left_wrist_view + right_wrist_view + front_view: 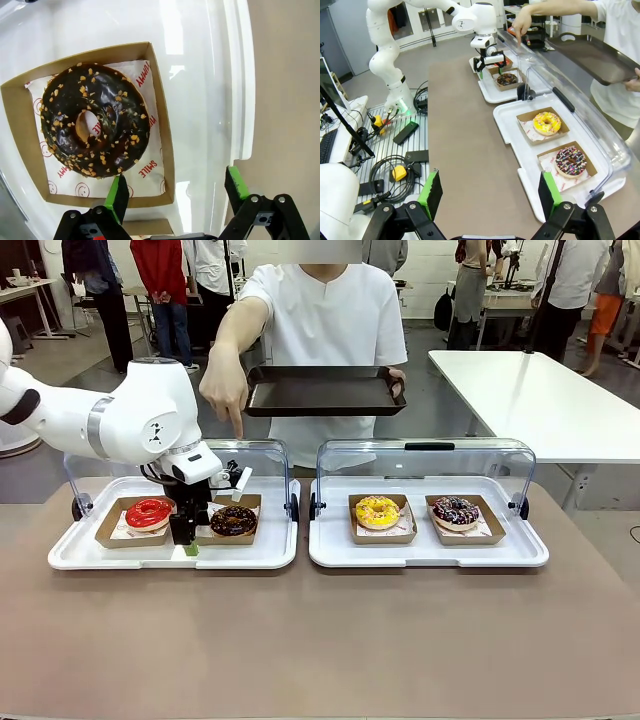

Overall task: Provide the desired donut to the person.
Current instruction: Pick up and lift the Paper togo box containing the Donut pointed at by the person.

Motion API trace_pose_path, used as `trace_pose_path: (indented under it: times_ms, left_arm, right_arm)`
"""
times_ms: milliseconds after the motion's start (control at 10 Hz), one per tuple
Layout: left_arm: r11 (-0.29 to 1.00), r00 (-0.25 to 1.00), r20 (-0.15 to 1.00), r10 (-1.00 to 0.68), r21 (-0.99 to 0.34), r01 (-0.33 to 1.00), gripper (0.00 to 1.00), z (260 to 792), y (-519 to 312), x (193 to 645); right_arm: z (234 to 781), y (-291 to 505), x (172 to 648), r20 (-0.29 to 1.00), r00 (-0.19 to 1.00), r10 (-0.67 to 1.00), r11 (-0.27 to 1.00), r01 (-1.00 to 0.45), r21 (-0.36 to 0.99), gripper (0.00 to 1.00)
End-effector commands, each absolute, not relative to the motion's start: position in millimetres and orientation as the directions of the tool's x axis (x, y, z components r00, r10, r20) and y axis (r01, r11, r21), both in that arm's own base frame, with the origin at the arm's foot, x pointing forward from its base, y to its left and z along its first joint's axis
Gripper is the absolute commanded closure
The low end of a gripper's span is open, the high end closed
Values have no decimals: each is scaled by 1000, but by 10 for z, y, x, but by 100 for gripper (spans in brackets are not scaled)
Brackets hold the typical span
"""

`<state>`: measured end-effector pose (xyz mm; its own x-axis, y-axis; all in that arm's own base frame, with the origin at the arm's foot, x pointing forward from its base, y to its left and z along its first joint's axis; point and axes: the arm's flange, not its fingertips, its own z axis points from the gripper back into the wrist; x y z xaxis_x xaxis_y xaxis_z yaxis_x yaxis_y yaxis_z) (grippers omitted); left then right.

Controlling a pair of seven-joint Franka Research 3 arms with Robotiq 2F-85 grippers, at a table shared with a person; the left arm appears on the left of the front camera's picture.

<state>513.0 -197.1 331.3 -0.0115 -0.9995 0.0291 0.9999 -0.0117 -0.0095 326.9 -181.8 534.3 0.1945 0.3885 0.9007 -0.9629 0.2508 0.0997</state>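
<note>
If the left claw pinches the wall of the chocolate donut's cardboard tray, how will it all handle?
The cardboard tray looks thin and open-topped, so its wall will probably flex under a pinch. The chocolate donut sits loose on paper, so it may slide if tilted. Its glossy icing probably smears if touched.

White left arm [140, 420] bears a black, green-padded end effector [175, 177].
</note>
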Motion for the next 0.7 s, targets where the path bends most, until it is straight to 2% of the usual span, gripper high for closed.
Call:
trace_pose_path:
  times_ms: [0,200,300,400,500,600]
  left_arm:
    - [12,12,-7,-1000,1,1000,0,3295,-2012,5189]
    - [13,13,-11,-1000,-5,1000,0,3278,-2018,5203]
    - [14,14,-7,-1000,-1,1000,35,3266,-2017,5206]
    - [14,14,-5,-1000,0,1000,54,3262,-2020,5207]
    - [14,14,-2,-1000,3,1000,89,3265,-2017,5207]
    - [12,12,-1,-1000,4,1000,100,3265,-2017,5206]
  right_arm:
    - [5337,-1820,3269,907,186,377,243,-965,97,0]
    - [5337,-1820,3269,907,186,377,243,-965,97,0]
    - [5337,-1820,3269,907,186,377,243,-965,97,0]
    - [5337,-1820,3269,907,186,377,243,-965,97,0]
    - [5337,-1820,3269,907,186,377,243,-965,97,0]
    - [5337,-1820,3269,907,186,377,243,-965,97,0]
